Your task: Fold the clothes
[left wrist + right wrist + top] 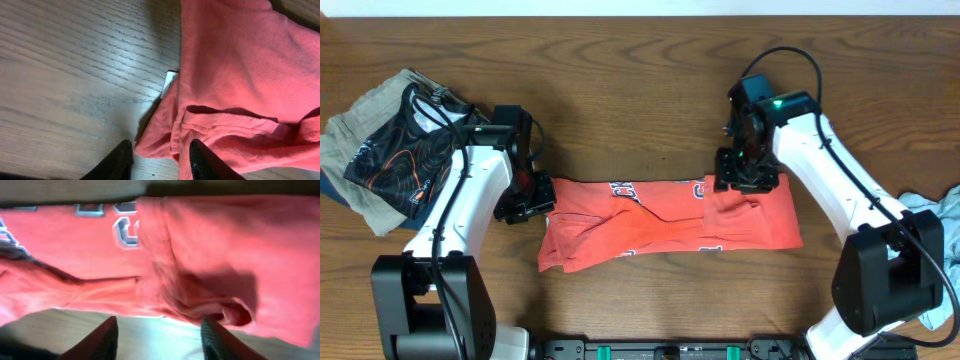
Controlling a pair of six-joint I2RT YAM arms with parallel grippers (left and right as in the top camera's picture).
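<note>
Coral-red T-shirt point(670, 228) lies on the wooden table point(620, 80) at about 6 o'clock from table centre. It is folded into a long horizontal band with a creased, rumpled top layer. White-and-navy lettering point(623, 189) peeks out along its 12 o'clock edge, and more shows along the 6 o'clock edge.

Left gripper point(525, 200) sits at the shirt's 9 o'clock end. In the left wrist view its fingers point(122, 157) stand apart, released. The shirt's corner lies on the wood between and beyond them, not pinched. A small white tag point(169, 82) sticks out from under the hem there.

Right gripper point(748, 180) is over the shirt's 1 o'clock corner, on the top edge. In the right wrist view its fingers point(107, 337) are spread and let go. A raised bunch of red fabric point(230, 312) lies just ahead of the right-hand finger. Lettering shows at 11 o'clock in that view.

Around: a clothes pile at 9–10 o'clock of the table, with a black shirt with orange lines point(400, 165) on top of grey-olive fabric point(365, 115). The pile is close behind the left arm and apart from the red shirt. Light blue cloth point(940, 215) lies at the 3–4 o'clock edge, partly behind the right arm's base and cut off by the frame. Between the two grippers only the shirt lies on the wood.
</note>
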